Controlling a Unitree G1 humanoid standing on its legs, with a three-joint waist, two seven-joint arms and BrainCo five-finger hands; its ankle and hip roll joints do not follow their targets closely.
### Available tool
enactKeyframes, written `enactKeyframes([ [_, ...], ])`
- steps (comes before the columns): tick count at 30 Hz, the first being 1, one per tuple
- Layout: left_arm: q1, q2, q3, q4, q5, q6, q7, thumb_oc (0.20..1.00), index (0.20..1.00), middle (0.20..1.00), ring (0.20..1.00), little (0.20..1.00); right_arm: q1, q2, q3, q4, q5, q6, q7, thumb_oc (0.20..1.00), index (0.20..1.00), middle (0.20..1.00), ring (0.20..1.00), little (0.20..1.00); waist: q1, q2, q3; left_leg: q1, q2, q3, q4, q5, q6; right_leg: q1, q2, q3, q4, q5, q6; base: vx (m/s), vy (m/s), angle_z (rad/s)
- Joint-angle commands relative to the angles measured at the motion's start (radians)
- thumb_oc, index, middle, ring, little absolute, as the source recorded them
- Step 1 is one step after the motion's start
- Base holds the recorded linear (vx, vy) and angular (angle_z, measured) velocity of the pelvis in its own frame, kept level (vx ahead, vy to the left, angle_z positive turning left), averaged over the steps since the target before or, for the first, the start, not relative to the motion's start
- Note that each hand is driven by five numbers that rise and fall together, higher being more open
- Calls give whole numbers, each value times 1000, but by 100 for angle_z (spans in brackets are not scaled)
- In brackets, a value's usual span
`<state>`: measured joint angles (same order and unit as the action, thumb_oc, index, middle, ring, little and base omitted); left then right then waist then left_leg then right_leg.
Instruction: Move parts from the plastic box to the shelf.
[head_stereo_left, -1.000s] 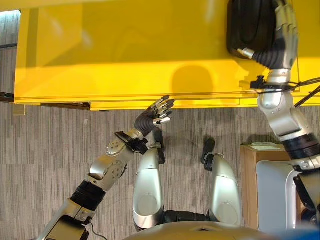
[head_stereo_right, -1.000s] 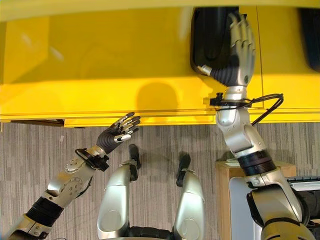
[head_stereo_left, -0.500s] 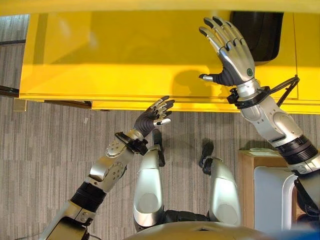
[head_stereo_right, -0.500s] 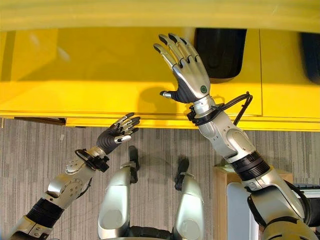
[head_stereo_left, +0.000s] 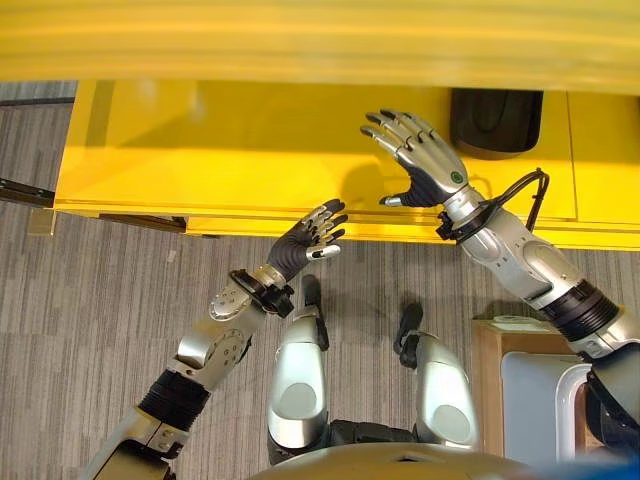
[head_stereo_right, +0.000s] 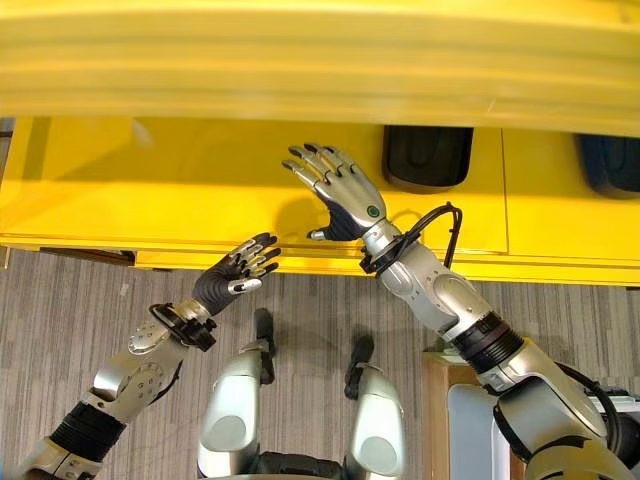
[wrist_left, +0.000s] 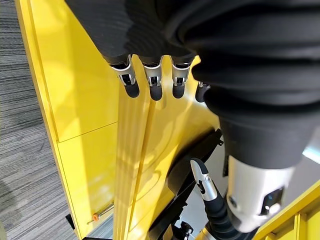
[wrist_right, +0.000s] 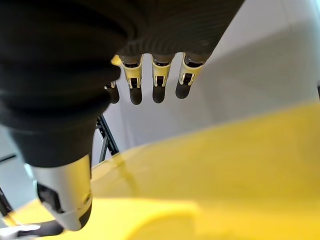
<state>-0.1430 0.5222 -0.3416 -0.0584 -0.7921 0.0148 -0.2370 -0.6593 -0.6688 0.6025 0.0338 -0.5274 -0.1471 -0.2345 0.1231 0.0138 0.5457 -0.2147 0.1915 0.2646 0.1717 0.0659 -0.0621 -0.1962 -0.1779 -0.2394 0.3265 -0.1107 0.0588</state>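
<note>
Grey striped carpet (head_stereo_left: 90, 300) runs beneath a yellow shelf (head_stereo_left: 220, 160), where a black part (head_stereo_left: 495, 122) lies toward the right end of the lower board. Just left of that part, apart from it, the right hand (head_stereo_left: 425, 165) hovers over the board, fingers spread and straight, holding nothing. The left hand (head_stereo_left: 310, 235) hangs at the shelf's front edge, fingers relaxed and empty. Another dark part (head_stereo_right: 610, 165) sits farther right.
</note>
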Motion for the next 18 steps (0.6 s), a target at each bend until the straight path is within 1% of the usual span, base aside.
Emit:
enactKeyframes([
  [1,34,-6,16,-119,39,-48,-49,1000,1000,1000,1000,1000,3,19,-32,-77,289,-21,137,1000,1000,1000,1000,1000,10,-14,-61,62,-10,4,49,-84,-4,37,-9,-57,-15,18,51,46,73,2],
  [3,62,-13,27,-122,41,-46,-64,1000,1000,1000,1000,1000,53,42,-39,-108,457,-4,245,1000,1000,1000,1000,1000,10,-15,-79,87,-10,5,29,-79,-6,66,-13,-63,-38,21,51,37,76,7],
  [4,66,-14,28,-122,41,-46,-66,1000,1000,1000,1000,1000,61,44,-41,-113,475,-1,255,1000,1000,1000,1000,1000,10,-15,-81,90,-11,5,26,-79,-6,69,-13,-63,-41,21,52,37,87,14],
  [5,91,-19,39,-125,41,-41,-73,1000,1000,1000,1000,1000,109,53,-55,-134,559,16,324,1000,1000,1000,1000,1000,9,-16,-97,109,-11,6,11,-76,-7,90,-15,-66,-57,23,53,40,71,13],
  [6,102,-19,44,-126,40,-37,-78,1000,1000,1000,1000,1000,129,56,-62,-139,587,20,355,1000,1000,1000,1000,1000,8,-17,-105,118,-11,7,4,-74,-8,100,-16,-67,-65,24,54,82,114,11],
  [7,139,-25,61,-125,50,-33,-97,1000,1000,1000,1000,1000,197,67,-80,-155,699,44,466,1000,1000,1000,1000,1000,5,-20,-128,143,-6,9,-18,-68,-11,128,-18,-72,-87,27,56,91,94,6],
  [8,165,-25,72,-124,59,-34,-117,1000,1000,1000,1000,1000,242,72,-94,-169,747,60,512,1000,1000,1000,1000,1000,2,-22,-143,158,-4,17,-31,-62,-12,142,-20,-77,-102,33,57,109,104,5],
  [10,236,-29,99,-124,84,-24,-175,1000,1000,1000,1000,1000,383,83,-138,-198,818,74,639,1000,1000,1000,1000,1000,-5,-30,-187,189,6,27,-68,-34,-20,173,-26,-87,-137,57,67,114,64,10],
  [11,258,-28,104,-123,89,-23,-204,1000,1000,1000,1000,1000,426,84,-149,-206,826,78,665,1000,1000,1000,1000,1000,-7,-32,-201,199,10,30,-80,-26,-22,184,-28,-90,-148,64,70,136,40,18],
  [13,297,-35,117,-120,82,-7,-285,1000,1000,1000,1000,1000,499,102,-176,-198,870,104,744,1000,1000,1000,1000,1000,-14,-37,-242,231,21,41,-117,-10,-28,216,-33,-96,-184,81,77,127,31,15],
  [14,309,-34,123,-119,66,-4,-328,1000,1000,1000,1000,1000,527,112,-186,-195,884,111,801,1000,1000,1000,1000,1000,-18,-38,-261,250,25,46,-137,-1,-32,234,-33,-102,-201,88,82,113,62,11],
  [15,311,-28,123,-114,12,29,-434,1000,1000,1000,1000,1000,552,116,-190,-190,914,132,925,1000,1000,1000,1000,1000,-24,-37,-284,276,28,51,-162,8,-37,263,-34,-110,-223,93,86,119,95,10],
  [16,303,-27,109,-106,-46,76,-526,1000,1000,1000,1000,1000,562,114,-182,-190,949,163,1049,1000,1000,1000,1000,1000,-28,-38,-302,302,23,55,-177,9,-35,289,-37,-118,-240,98,89,99,104,0],
  [17,296,-24,103,-103,-86,88,-566,1000,1000,1000,1000,1000,569,112,-170,-190,962,163,1086,1000,1000,1000,1000,1000,-30,-37,-311,313,22,58,-186,10,-35,299,-40,-121,-249,102,92,72,81,-2],
  [18,291,-22,99,-102,-117,93,-589,1000,1000,1000,1000,1000,569,110,-164,-189,976,165,1100,1000,1000,1000,1000,1000,-30,-37,-315,320,21,59,-190,11,-36,306,-41,-124,-254,104,94,57,77,-3],
])
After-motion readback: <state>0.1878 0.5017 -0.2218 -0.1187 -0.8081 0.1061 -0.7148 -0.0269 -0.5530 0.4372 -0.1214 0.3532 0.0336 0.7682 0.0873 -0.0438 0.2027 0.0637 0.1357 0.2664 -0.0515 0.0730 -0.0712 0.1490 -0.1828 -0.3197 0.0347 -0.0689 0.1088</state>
